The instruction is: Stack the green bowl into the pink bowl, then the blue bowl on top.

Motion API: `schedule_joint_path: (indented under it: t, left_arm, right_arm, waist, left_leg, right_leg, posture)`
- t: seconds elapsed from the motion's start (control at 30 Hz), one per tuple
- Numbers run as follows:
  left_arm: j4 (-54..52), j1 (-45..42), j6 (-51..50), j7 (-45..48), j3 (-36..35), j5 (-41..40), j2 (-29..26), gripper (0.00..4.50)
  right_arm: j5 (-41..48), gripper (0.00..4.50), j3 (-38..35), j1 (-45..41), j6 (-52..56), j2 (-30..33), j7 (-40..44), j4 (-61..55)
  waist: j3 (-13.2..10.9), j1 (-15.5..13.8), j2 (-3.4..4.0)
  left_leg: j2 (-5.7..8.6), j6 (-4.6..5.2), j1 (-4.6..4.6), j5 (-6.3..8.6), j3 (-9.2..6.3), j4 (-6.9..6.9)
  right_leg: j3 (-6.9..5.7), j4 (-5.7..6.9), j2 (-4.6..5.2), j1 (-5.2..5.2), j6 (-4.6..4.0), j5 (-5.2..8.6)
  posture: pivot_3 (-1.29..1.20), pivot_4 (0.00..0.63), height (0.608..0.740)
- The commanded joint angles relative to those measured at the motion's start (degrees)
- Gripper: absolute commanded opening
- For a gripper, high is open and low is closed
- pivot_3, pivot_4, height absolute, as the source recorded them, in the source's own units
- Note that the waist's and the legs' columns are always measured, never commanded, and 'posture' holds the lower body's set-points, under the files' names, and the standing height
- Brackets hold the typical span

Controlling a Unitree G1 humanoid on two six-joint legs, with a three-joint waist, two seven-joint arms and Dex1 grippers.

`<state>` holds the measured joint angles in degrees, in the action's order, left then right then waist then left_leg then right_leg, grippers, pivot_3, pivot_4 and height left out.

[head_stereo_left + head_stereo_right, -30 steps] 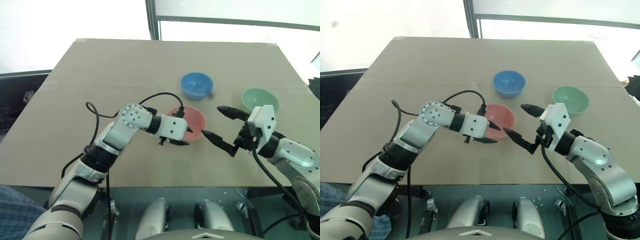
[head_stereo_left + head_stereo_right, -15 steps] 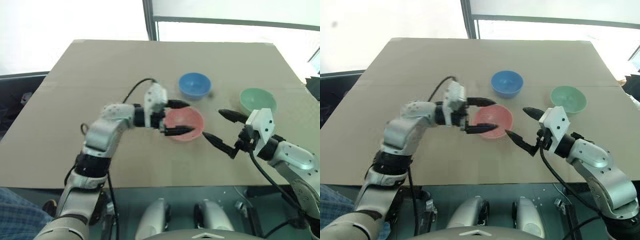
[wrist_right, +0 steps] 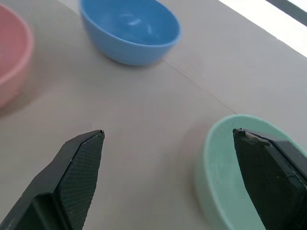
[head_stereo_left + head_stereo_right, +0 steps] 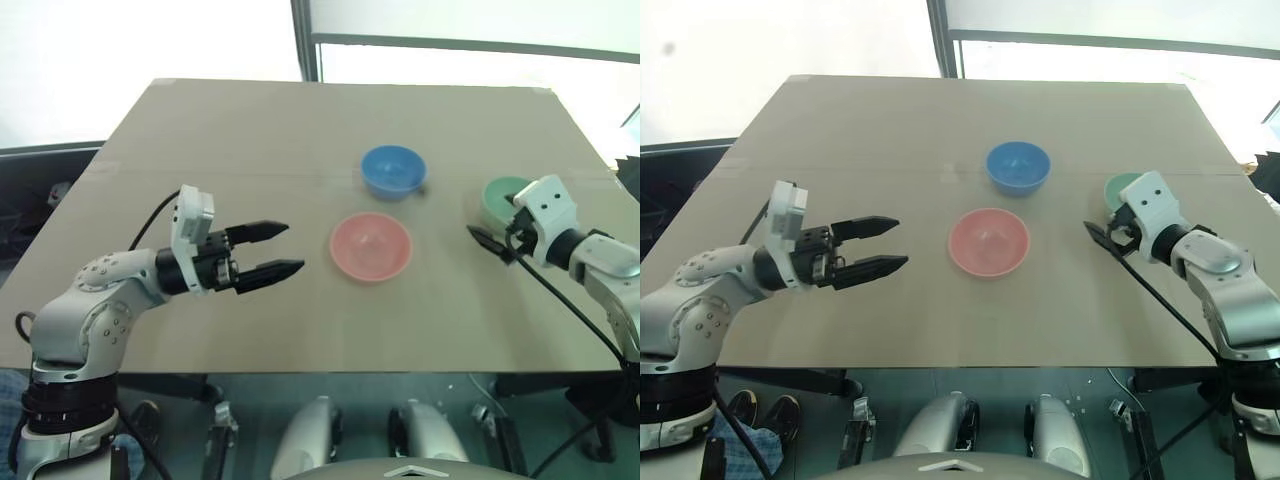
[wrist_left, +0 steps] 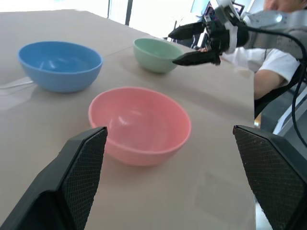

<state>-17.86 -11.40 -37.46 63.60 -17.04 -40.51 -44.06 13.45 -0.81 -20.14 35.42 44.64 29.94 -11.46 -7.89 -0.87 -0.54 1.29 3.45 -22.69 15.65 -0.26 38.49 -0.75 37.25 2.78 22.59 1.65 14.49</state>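
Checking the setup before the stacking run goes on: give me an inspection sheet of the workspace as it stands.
Surface: brown cardboard tabletop, flat, with a crease across it.
Job's things: pink bowl, blue bowl and green bowl all upright, apart, unstacked.
Clutter: nothing seen.
Grippers: left gripper open, holding nothing, away from the pink bowl; right gripper open at the green bowl, one finger over its rim.
Cables: black cable trailing from the right wrist.
Surroundings: bright windows behind; a seated person beside the table.
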Motion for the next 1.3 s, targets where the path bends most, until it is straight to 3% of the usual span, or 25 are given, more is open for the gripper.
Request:
schedule_joint_path:
  t: [0.03,0.37,0.47,0.73,1.03,1.3]
  left_arm:
    - [-0.24,0.11,6.64,-0.73,-1.85,4.24,-2.05,4.44]
    - [2.49,-2.02,13.79,-1.49,-0.61,7.71,-2.82,4.44]
    - [3.47,-2.68,14.89,-1.34,0.11,8.37,-2.59,4.50]
    - [4.41,-3.85,15.80,-1.25,1.51,8.55,-2.56,4.50]
    - [4.58,-2.65,16.45,-1.51,1.13,8.69,-2.48,4.50]
    - [5.44,-2.72,17.13,-1.11,1.67,9.05,-2.48,4.50]
  right_arm:
    - [-3.65,4.50,0.85,-3.03,-1.40,1.48,0.90,4.95]
    - [-10.04,4.50,7.56,-10.87,-2.68,0.60,6.27,19.22]
    - [-11.78,3.79,9.70,-13.36,-3.51,0.13,8.16,22.94]
    - [-14.87,0.04,12.48,-17.17,-5.66,-0.89,12.41,27.22]
    - [-14.41,0.04,12.45,-13.34,-11.74,2.66,21.70,17.90]
    - [-4.99,0.04,12.38,-17.45,-0.40,1.16,28.28,-10.86]
  waist:
    - [0.00,-0.04,0.00]
    - [-0.02,0.25,0.04]
    - [-0.02,0.26,0.05]
    - [-0.03,0.30,0.07]
    - [-0.06,0.25,0.11]
    - [-0.14,0.86,0.24]
  left_leg:
    - [0.01,0.00,-0.03,0.00,0.00,-0.02]
    - [0.00,0.01,-0.10,0.01,0.01,-0.20]
    - [0.00,0.02,-0.10,0.01,0.01,-0.20]
    - [0.01,0.01,-0.12,0.02,0.01,-0.24]
    - [0.01,0.01,-0.13,0.02,0.01,-0.26]
    - [-0.04,0.03,-0.13,0.03,-0.02,-0.27]
  right_leg:
    - [0.00,-0.05,0.01,0.00,0.00,0.00]
    - [0.00,-0.29,0.04,0.06,0.00,-0.02]
    - [0.00,-0.29,0.06,0.05,0.01,-0.03]
    - [0.00,-0.30,0.08,0.09,0.01,-0.03]
    - [0.00,-0.31,0.10,0.10,0.01,-0.03]
    - [-0.01,-0.29,0.07,0.12,0.01,-0.04]
  posture:
    - [0.00,0.150,0.740]
    - [0.00,0.150,0.740]
    - [0.00,0.150,0.740]
    - [0.00,0.150,0.740]
    - [0.00,0.150,0.740]
    - [0.00,0.150,0.740]
